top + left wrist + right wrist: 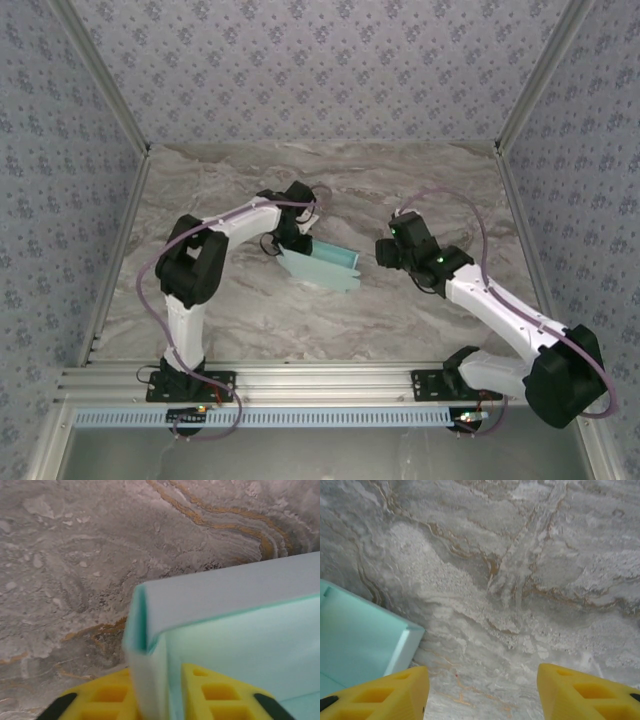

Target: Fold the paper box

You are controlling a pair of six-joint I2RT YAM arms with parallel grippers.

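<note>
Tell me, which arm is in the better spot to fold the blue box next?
Probably the left: the left claw has a wall of the box between its fingers. The right claw hangs open over the table, beside the box.

You had the light blue thin cardboard paper box (pixel 325 265) lying on the grey marbled table (pixel 420 190). Your left gripper (pixel 291 244) sat at the box's left end, one box wall between its fingers. Your right gripper (pixel 383 252) stood just off the box's right end, apart from it.
</note>
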